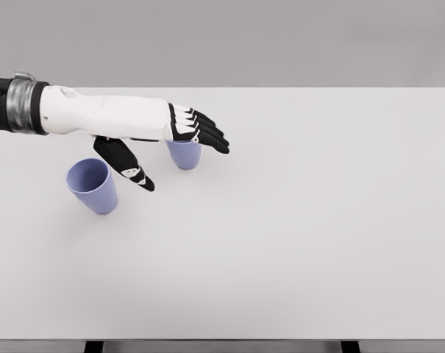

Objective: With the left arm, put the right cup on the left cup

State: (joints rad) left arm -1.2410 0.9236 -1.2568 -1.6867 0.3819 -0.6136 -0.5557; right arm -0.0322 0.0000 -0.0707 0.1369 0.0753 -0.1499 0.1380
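a: what's on my head camera right now?

b: i see the white left arm reaching in from the left edge over the pale grey tabletop (318, 235). its left hand (179, 138) has black fingers stretched out flat and the thumb angled down, gripping nothing.

a: and the cups?

b: the right cup, a small lavender plastic tumbler (184, 154), stands upright just under the fingers, its rim hidden by them; i can't tell if they touch. the left cup, a matching lavender tumbler (93, 186), stands near it to the left, below the forearm, its mouth tipped towards the camera.
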